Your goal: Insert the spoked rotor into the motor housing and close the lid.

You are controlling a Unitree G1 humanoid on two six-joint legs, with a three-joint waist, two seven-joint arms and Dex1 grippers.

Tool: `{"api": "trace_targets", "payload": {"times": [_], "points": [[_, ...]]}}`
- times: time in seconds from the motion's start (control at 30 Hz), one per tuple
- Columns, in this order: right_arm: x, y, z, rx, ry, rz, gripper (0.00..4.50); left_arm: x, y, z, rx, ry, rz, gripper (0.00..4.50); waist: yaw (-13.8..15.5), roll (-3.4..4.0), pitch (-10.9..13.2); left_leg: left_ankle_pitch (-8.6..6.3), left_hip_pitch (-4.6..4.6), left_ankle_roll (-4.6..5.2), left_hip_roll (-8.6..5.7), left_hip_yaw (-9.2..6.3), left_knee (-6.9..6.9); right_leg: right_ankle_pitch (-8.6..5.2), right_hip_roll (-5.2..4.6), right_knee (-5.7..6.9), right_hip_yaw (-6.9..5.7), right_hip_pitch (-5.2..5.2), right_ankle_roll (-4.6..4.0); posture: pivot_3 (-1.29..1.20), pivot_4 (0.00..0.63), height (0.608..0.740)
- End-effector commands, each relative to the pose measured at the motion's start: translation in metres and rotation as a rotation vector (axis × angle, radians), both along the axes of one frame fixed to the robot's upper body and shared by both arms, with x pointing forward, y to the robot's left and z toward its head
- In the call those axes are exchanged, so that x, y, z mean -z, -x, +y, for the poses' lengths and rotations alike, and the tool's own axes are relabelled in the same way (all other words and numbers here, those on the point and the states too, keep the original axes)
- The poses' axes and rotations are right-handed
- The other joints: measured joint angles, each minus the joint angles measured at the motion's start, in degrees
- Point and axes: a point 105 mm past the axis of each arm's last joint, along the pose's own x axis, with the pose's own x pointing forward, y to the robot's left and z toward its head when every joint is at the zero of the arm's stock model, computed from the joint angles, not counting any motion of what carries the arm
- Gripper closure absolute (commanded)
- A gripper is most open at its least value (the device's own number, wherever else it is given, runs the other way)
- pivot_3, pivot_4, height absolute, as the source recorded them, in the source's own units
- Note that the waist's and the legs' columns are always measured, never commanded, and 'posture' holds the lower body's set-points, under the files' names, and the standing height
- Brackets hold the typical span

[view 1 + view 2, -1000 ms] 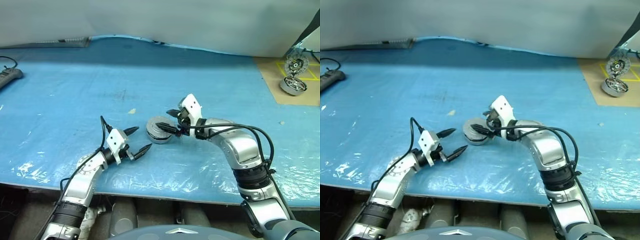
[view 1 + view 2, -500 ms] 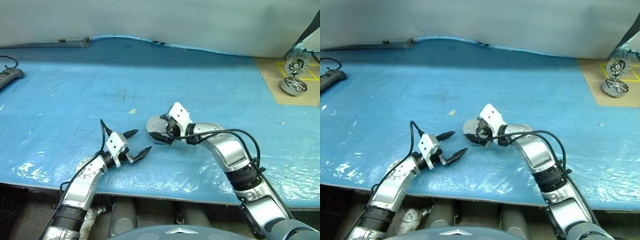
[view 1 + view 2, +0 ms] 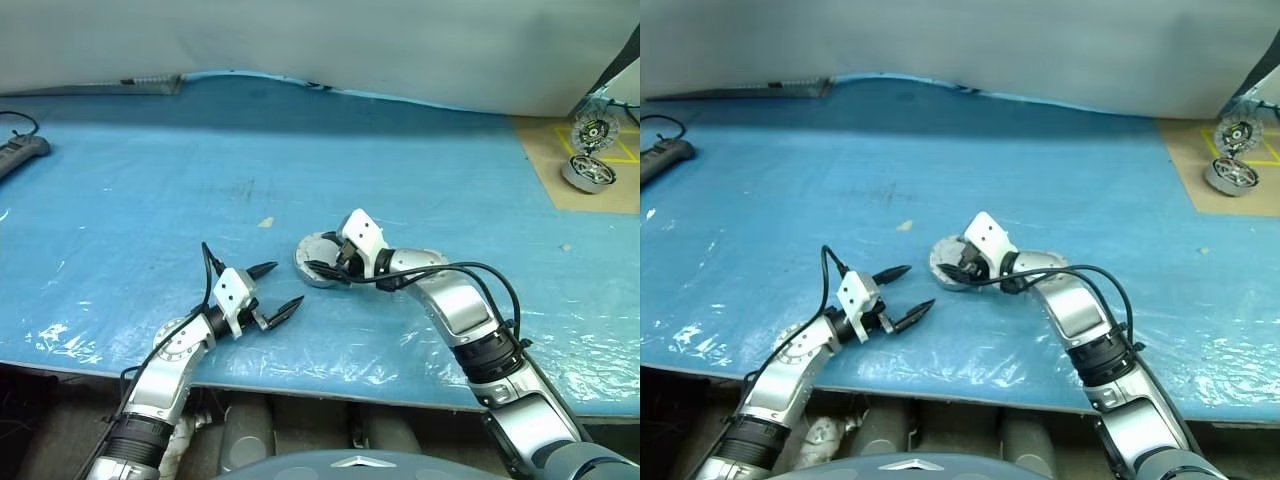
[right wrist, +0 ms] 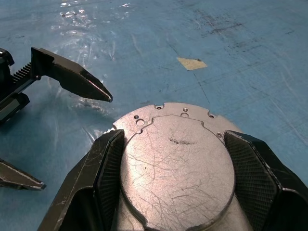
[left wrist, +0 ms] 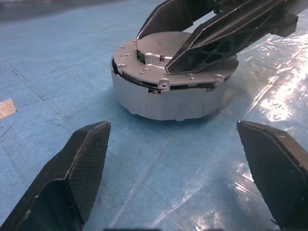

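The squat round silver-grey metal motor housing (image 5: 168,94) sits on the blue plastic sheet (image 3: 150,170) covering the table, near the front edge and roughly between the 2 arms. Its round plain grey lid (image 4: 175,166) lies flat on top, closed over the cup, scratched on its outer face, with small screw holes around the rim. The spoked rotor is hidden from me; I cannot tell whether it is inside.

The right gripper (image 4: 173,168) reaches in from the right and hangs over the lid, its 2 black fingers (image 4: 108,163) apart, one on each side of the lid's raised centre. They lie close on it, but whether they press it I cannot tell.

The left gripper (image 3: 272,290) hovers just beside the housing on its left, pointing toward it, jaws spread wide and holding nothing.

A small beige scrap of tape (image 3: 265,222) lies on the sheet behind the left gripper. At the far right, on a tan board (image 3: 560,160), stand a silver spoked wheel motor (image 3: 587,171) and a finned disc (image 3: 590,130). A dark power strip (image 3: 18,155) rests at the far left edge.
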Motion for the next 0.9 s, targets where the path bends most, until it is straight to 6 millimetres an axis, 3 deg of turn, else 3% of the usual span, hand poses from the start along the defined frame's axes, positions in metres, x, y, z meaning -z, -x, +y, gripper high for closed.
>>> {"api": "trace_targets", "payload": {"times": [0.03,0.43,0.9], "points": [[-0.006,-0.004,0.000,0.018,-0.002,-0.030,1.52,-0.006,-0.003,0.003,0.006,0.005,-0.035,0.00,0.0,0.00,0.0,0.00,0.00,0.00,0.01,0.00,0.02,0.00,0.01,0.01,0.00,0.00,0.00,0.00,0.150,0.740],[0.001,-0.002,0.011,0.045,0.004,-0.006,1.52,-0.010,-0.003,0.001,0.009,0.009,-0.041,0.00,-0.1,-0.01,0.0,0.00,0.09,0.00,0.01,-0.01,0.11,0.01,0.00,0.04,0.03,0.09,0.00,0.00,0.150,0.740],[0.018,-0.008,0.004,0.085,0.116,-0.024,1.52,-0.007,-0.002,0.000,0.008,0.007,-0.037,0.00,-0.2,-0.01,0.0,-0.01,0.43,0.01,0.00,0.00,0.09,-0.13,0.00,0.03,0.12,0.38,-0.22,0.00,0.150,0.740]]}}
